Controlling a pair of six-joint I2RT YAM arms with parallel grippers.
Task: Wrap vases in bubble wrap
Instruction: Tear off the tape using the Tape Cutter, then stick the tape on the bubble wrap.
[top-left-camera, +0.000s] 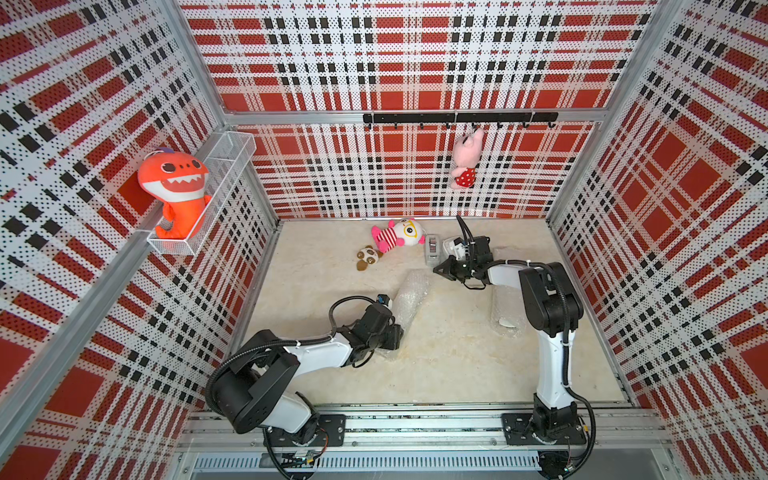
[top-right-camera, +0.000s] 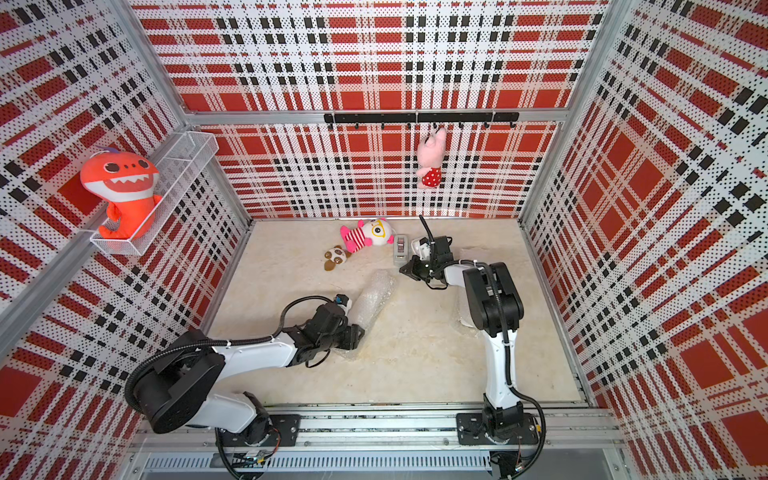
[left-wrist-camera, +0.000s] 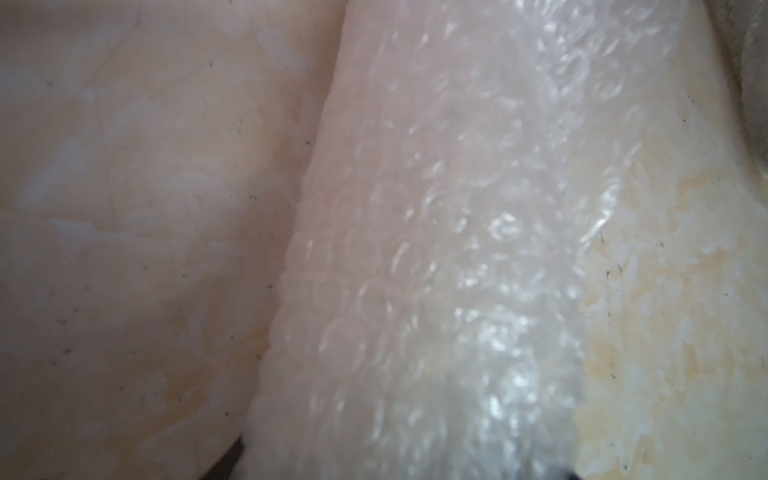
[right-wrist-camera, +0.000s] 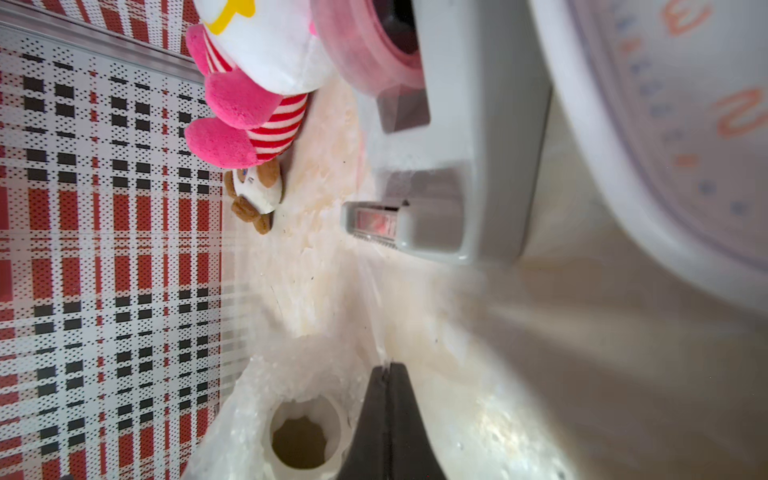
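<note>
**Op:** L gripper (top-left-camera: 394, 337): state & pos. rel. to wrap?

**Tech:** Sits at near end of bubble wrap roll (top-left-camera: 410, 297), which lies diagonally mid-table (top-left-camera: 457, 365). In left wrist view the roll (left-wrist-camera: 457, 270) runs down mid-frame, betw. two dark fingertips at the bottom edge. Jaws stand apart, one each side of the roll. Squeezing it or only around it: cannot tell.

**Op:** R gripper (top-left-camera: 440, 270)?

**Tech:** Jaws closed, tips together, per right wrist view (right-wrist-camera: 388, 374). Pos.: at far end of same roll, just beside it, not on it. Tape dispenser (top-left-camera: 432, 249) is near, just past the tips. A thin clear strip (right-wrist-camera: 370, 299) seems to run from its cutter to the tips. Pinched or not: cannot tell.

**Op:** Vases?

**Tech:** vase 1 (right-wrist-camera: 303, 436) lies on its side inside the roll with wrap around it. Its scalloped mouth is open at the far end, just beside the R gripper fingers. vase 2 (top-left-camera: 505, 322) shows only as a white patch through the second wrap bundle (top-left-camera: 505, 303). That bundle lies on the table by the R arm (top-left-camera: 548, 307), partly hidden by it, and well apart from both grippers.
</note>
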